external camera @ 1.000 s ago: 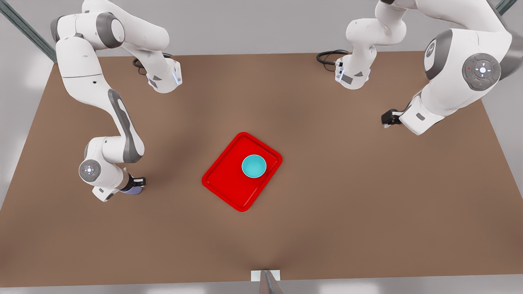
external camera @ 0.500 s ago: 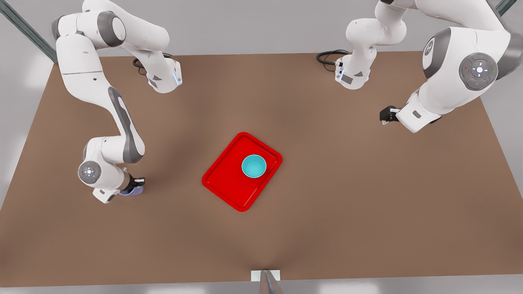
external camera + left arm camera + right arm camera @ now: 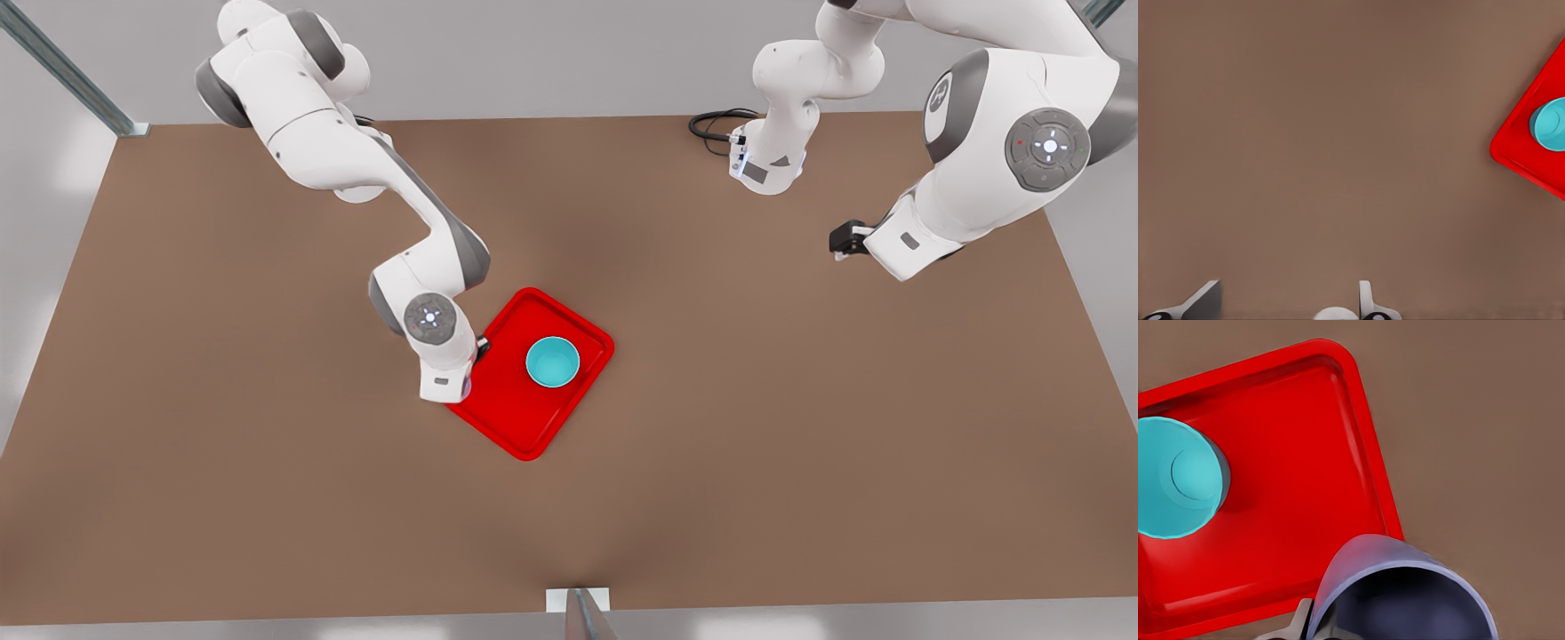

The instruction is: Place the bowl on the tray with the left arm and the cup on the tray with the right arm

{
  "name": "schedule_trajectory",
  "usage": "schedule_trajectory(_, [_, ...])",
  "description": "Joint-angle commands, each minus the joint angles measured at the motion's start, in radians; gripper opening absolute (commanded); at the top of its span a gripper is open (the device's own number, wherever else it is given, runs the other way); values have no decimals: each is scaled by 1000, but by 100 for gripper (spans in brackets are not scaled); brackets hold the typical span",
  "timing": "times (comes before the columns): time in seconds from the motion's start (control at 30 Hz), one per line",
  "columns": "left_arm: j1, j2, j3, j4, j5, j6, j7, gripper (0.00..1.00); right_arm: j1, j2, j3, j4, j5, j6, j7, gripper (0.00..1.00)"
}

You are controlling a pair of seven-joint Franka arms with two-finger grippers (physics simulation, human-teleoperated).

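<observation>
The right gripper [image 3: 1313,628] is found closed on the near wall of the cup [image 3: 1401,590], one finger [image 3: 1295,623] being visible pressed against the outside of the lavender rim; the inner finger is seen inside the cup's mouth. In the right wrist view the cup is seen held above the corner and rim of the tray [image 3: 1365,447], partly over the brown table [image 3: 1485,420]; whether it is clear of the tray floor cannot be told. In the front view this gripper [image 3: 469,369] is located at the tray's edge on the front view's left, beneath the wrist. The bowl [image 3: 552,362] is seen upright on the tray [image 3: 507,418], towards its far corner, well apart from both grippers; that half of the task is judged complete. The cup's placement is judged outstanding: a short move inward, lowering and release remain. The left gripper [image 3: 1288,297] is seen with fingers spread and empty over bare table, and in the front view [image 3: 845,242] it waits well away on the right.
</observation>
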Motion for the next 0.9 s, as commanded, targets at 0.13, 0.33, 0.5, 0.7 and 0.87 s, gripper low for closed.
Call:
schedule_trajectory(0.13, [5,-3,2,0,0,-33,11,100,82,113,-7,98,-6,80,55,21])
schedule_trajectory(0.33, [5,-6,1,2,1,-35,11,100,102,184,-9,153,-37,109,50,21])
schedule_trajectory(0.5, [5,-4,1,2,1,-42,13,100,102,193,-9,150,-42,109,50,51])
schedule_trajectory(0.7, [3,-6,1,2,1,-51,11,100,97,190,-9,161,-42,109,38,100])
schedule_trajectory(0.87, [1,-6,1,3,1,-61,13,100,83,182,-7,210,-29,94,37,100])
